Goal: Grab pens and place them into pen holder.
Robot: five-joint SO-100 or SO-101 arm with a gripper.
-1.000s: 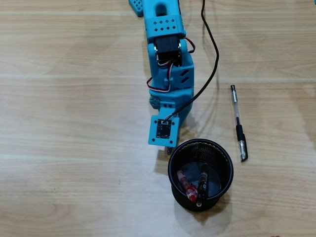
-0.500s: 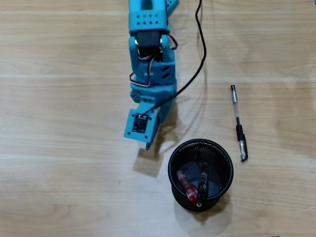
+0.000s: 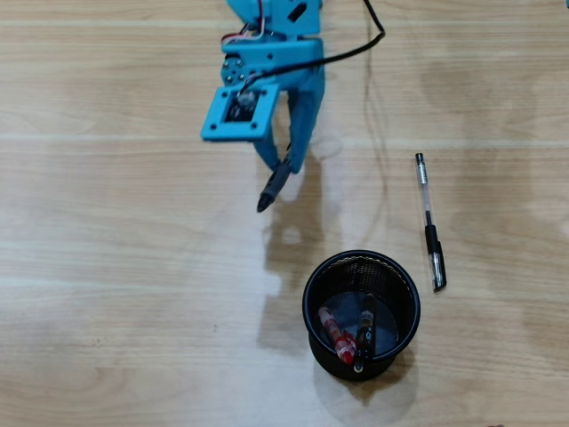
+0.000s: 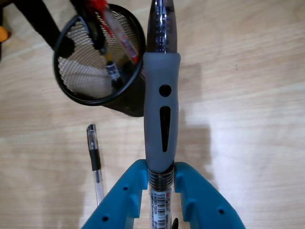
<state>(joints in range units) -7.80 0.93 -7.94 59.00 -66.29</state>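
Observation:
My blue gripper (image 3: 286,165) is shut on a pen with a grey rubber grip (image 4: 162,114). It holds the pen above the wooden table, tip pointing down and left in the overhead view (image 3: 271,189). The black mesh pen holder (image 3: 362,313) stands below and right of the gripper and holds a red pen (image 3: 337,335) and a black pen (image 3: 363,336). In the wrist view the holder (image 4: 95,95) is at the upper left, left of the held pen. Another clear pen with a black grip (image 3: 429,223) lies on the table right of the holder in the overhead view, but below it in the wrist view (image 4: 95,162).
A black cable (image 3: 373,53) runs from the arm across the upper table. The wooden table (image 3: 107,267) stretches out on all sides.

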